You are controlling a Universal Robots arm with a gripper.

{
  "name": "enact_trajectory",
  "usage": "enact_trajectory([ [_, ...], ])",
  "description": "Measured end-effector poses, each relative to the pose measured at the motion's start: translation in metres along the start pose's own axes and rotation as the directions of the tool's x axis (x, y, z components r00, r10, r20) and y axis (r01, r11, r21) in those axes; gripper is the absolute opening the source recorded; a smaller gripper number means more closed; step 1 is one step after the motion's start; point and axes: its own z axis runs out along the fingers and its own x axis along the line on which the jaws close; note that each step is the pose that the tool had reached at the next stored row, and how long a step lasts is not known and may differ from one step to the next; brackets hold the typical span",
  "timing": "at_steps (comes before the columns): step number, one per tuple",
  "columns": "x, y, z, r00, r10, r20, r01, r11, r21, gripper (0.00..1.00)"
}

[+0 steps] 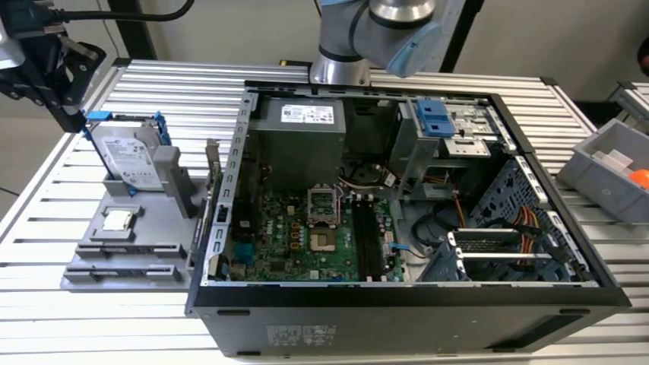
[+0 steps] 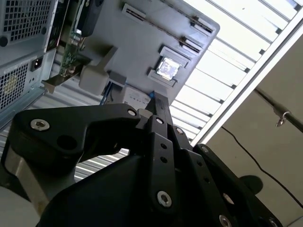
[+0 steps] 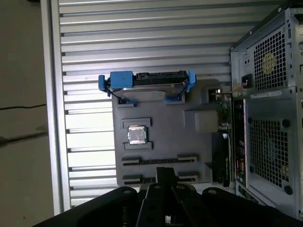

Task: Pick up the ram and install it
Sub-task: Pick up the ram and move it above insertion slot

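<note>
A narrow green circuit board with dark chips stands on edge at the grey tray's side next to the case; I take the thin dark strips in the two long holders at the tray's front for the ram [image 3: 222, 122] [image 2: 71, 40] [image 1: 213, 173]. My black gripper [image 1: 73, 120] [image 2: 155, 100] [image 3: 164, 172] hangs at the exterior view's far left, above and just beyond the tray [image 1: 96, 262], close to the hard drive's blue bracket. Its fingers meet at one tip with nothing between them. The ram is well apart from the gripper, across the tray.
The silver hard drive [image 1: 132, 156] stands upright in the tray, and a square CPU chip [image 1: 120, 220] [image 3: 137, 135] lies below it. The open computer case [image 1: 406, 296] shows its motherboard [image 1: 304, 236] with dark memory slots [image 1: 367, 237]. A grey bin [image 1: 609, 171] sits at the exterior view's right.
</note>
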Motion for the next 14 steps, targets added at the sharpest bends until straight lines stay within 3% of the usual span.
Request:
enact_trajectory([
  [8,-0.0019,-0.0095,-0.0002,1.0000,0.000,-0.0031,0.000,1.0000,0.0001,0.00],
  [14,-0.0023,-0.0132,0.0000,1.0000,0.000,-0.0051,0.000,1.0000,0.0003,0.00],
])
